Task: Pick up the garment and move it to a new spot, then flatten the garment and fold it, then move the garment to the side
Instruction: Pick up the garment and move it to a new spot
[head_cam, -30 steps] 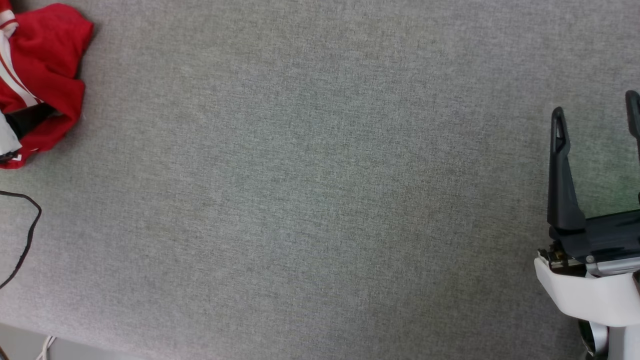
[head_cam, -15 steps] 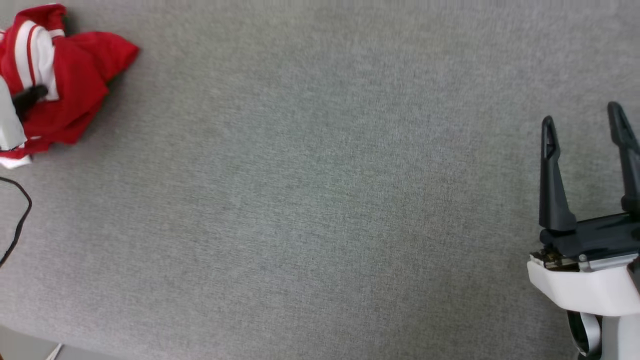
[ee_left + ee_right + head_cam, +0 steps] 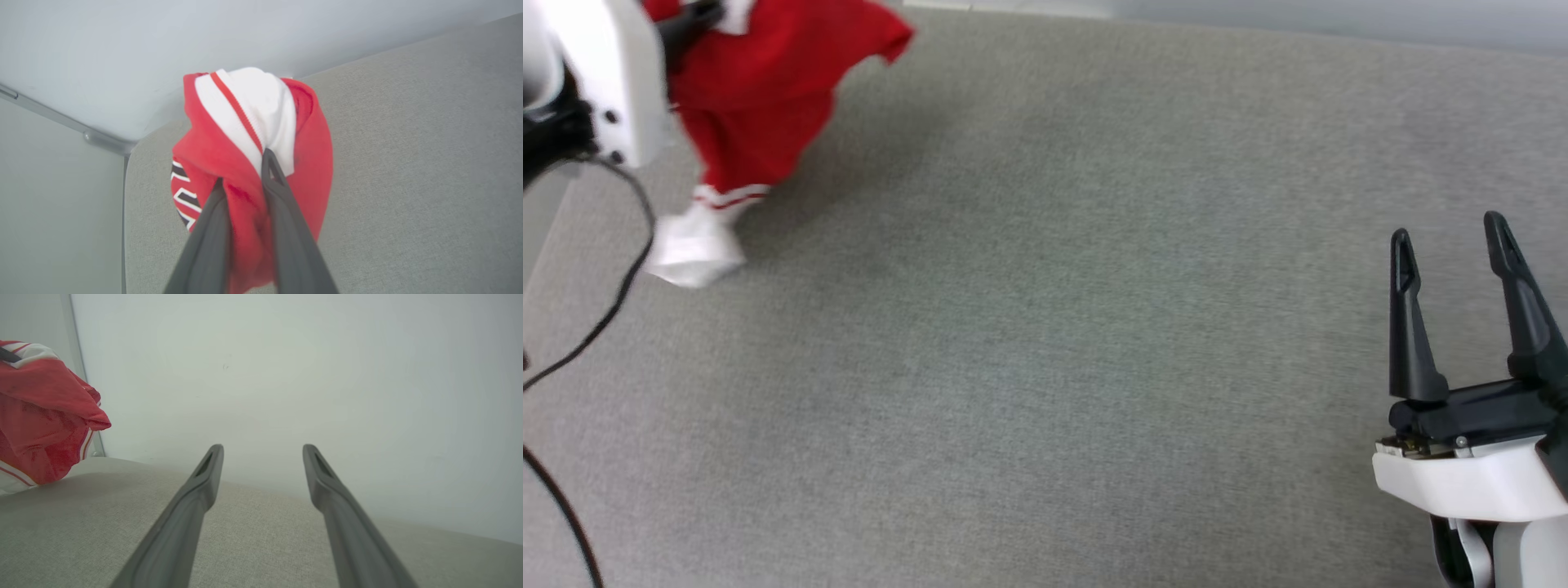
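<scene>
The garment (image 3: 760, 90) is a bunched red shirt with white striped trim, hanging above the grey table's far left corner. A white sleeve end (image 3: 694, 249) dangles lowest, near or on the cloth. My left gripper (image 3: 245, 179) is shut on a red fold of the garment (image 3: 253, 134), black lettering showing at its left side. The left arm's white housing (image 3: 596, 73) sits at the head view's top left. My right gripper (image 3: 1450, 237) stands open over the table's right side, holding nothing. In the right wrist view the garment (image 3: 41, 424) hangs at the far left, well away from my right gripper (image 3: 263, 451).
The grey fabric-covered table (image 3: 1045, 367) spreads across the head view, its far edge meeting a pale wall (image 3: 1258, 20). A black cable (image 3: 613, 302) loops down from the left arm at the left edge. The table's left edge (image 3: 124, 228) runs close beside the hanging shirt.
The left gripper closed on the garment and lifted it off the table. The head camera has tilted up, so the whole picture shifted; the right gripper stays open in much the same pose.
</scene>
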